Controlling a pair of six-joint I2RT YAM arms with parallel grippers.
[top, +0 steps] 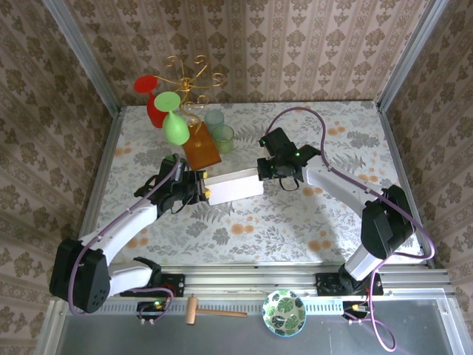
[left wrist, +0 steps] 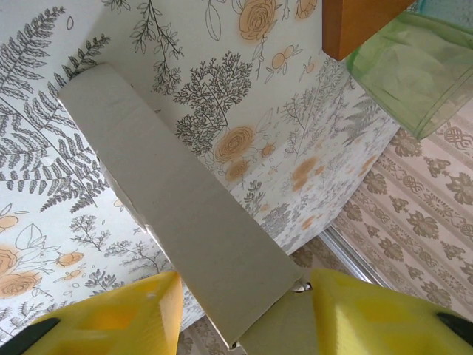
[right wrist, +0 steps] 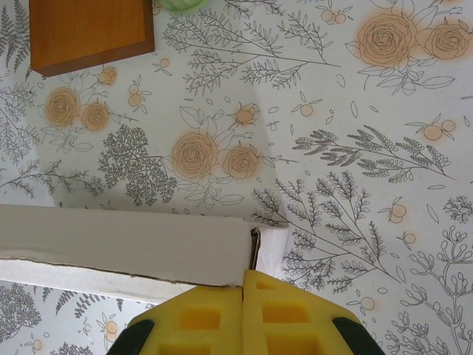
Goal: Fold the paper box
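Observation:
The paper box [top: 233, 185] is a pale cream cardboard shape, folded long and narrow, lying across the middle of the floral table. My left gripper [top: 201, 190] is at its left end. In the left wrist view the box [left wrist: 185, 214] runs between the yellow fingers [left wrist: 111, 318], and the gripper [left wrist: 244, 285] stands open around it with a sliver of tablecloth showing beside the left finger. My right gripper [top: 264, 168] is at the box's right end. In the right wrist view its fingers [right wrist: 243, 275] are pressed together on the end edge of the box [right wrist: 126, 240].
An orange-brown block [top: 201, 150] stands just behind the box, with two pale green cups [top: 222, 138] beside it. A red and a green wine glass [top: 176, 127] and a golden rack [top: 194, 78] are at the back. A mallet [top: 211, 311] and a patterned bowl [top: 284, 311] lie on the front rail.

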